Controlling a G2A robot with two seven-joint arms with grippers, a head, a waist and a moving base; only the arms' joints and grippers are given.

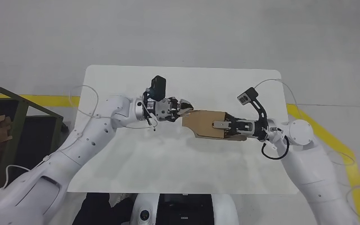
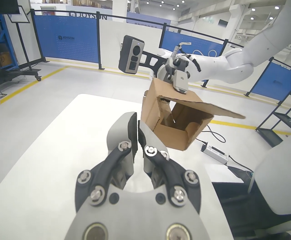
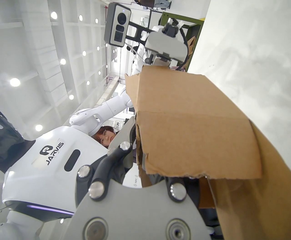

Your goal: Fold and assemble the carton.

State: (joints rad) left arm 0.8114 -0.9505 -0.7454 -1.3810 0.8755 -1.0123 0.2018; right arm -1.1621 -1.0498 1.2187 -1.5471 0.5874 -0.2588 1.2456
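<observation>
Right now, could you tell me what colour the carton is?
The carton is plain brown, clearest in the left wrist view.

White arms (image 1: 107, 121), grey black-padded fingers (image 2: 120, 129)

Dark logo plus a single brand word is showing on the blue fence panel (image 2: 68, 38), printed small against the perforated face. The same kind of mark is showing larger on a lighter board (image 2: 88, 16) farther behind the fence. Both are reading as company branding, not numbers or warnings.
</observation>
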